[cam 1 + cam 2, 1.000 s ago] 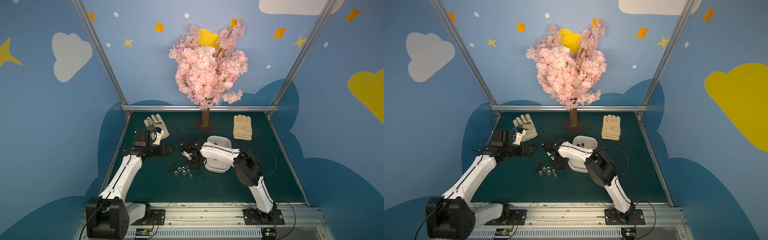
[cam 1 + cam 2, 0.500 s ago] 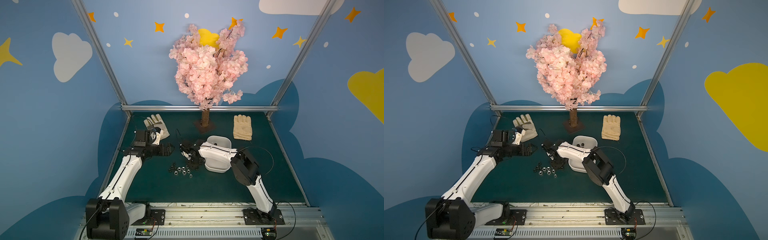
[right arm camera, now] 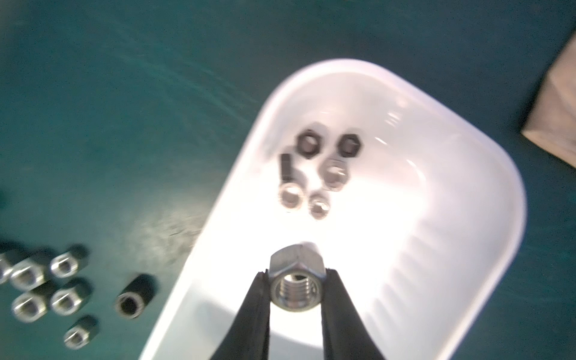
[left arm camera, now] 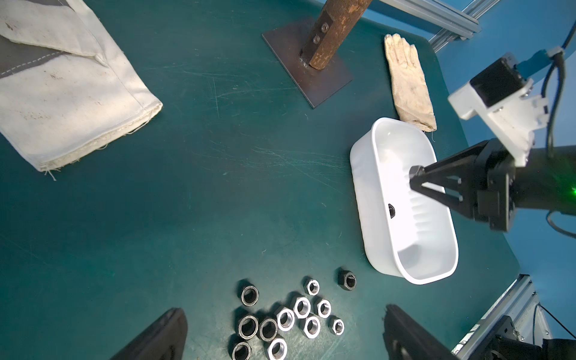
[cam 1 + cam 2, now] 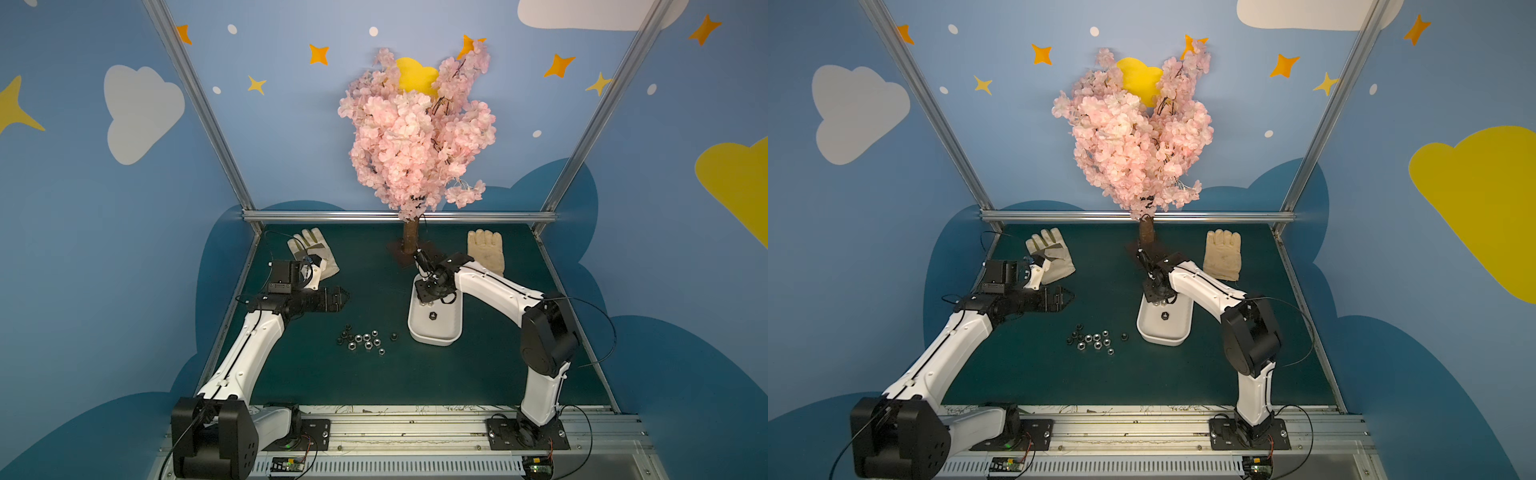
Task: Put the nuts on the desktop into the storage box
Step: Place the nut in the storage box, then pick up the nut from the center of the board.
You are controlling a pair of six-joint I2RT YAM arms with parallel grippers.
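**Hex nuts: one gripped, some boxed, the rest loose**

Silver nut: pinched between the closed fingers of the right gripper, above the storage box. The box sits right of centre on the desktop.
Boxed nuts: several, black and silver.
Loose nuts: a cluster just left of the box.
Left gripper: fingers spread wide, empty, above the desktop beyond the cluster.
Pale gloves: far left and far right.

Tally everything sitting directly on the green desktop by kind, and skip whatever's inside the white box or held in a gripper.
Loose nuts: 12
Work gloves: 2
Storage box: 1
Blossom tree: 1
Total: 16
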